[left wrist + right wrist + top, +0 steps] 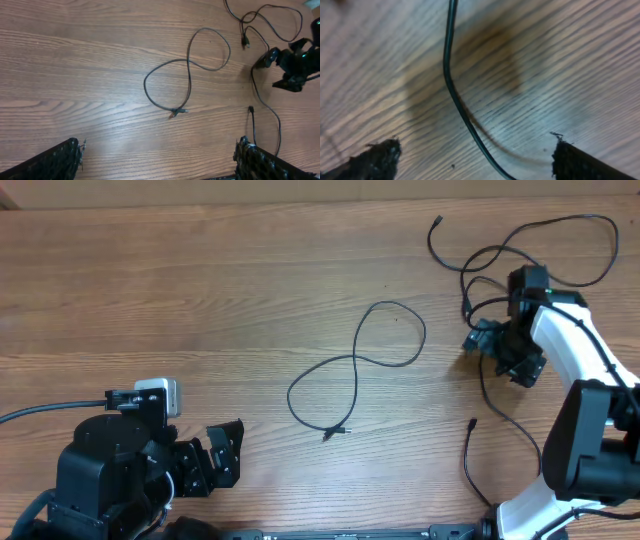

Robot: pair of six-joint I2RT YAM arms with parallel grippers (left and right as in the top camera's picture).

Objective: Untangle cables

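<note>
Cords are the whole job here: thin, black, limp cables, light enough in my judgement to drag or spring aside at a touch, and slick enough to slip out of a loose pinch. One looped cable (357, 358) lies alone mid-counter in a figure-eight that crosses itself once, its small plug (177, 111) at the near end. The tangled strands (500, 248) sprawl at the far right, overlapping around the right arm, and a further strand with its own plug (472, 423) trails along the right edge towards the arm's base. The right claw (474, 141) stands wide open low over the counter (150, 280), and a single strand (451, 95) runs on the wood between its fingers, not pinched. The left claw (157, 144) is also spread fully, holding nothing, parked near the front left and well apart from every cord. A plug is probably the best hold, being the only stiff part; failing that, a straight run clear of any crossing, lifted gently so the loops fall open instead of tightening. The surface is flat brown wood grain, smooth and slightly glossy, so a cord lies flush and the fingers must come right down to the wood to get under it. Nothing of the room shows beyond a pale strip at the far edge.
</note>
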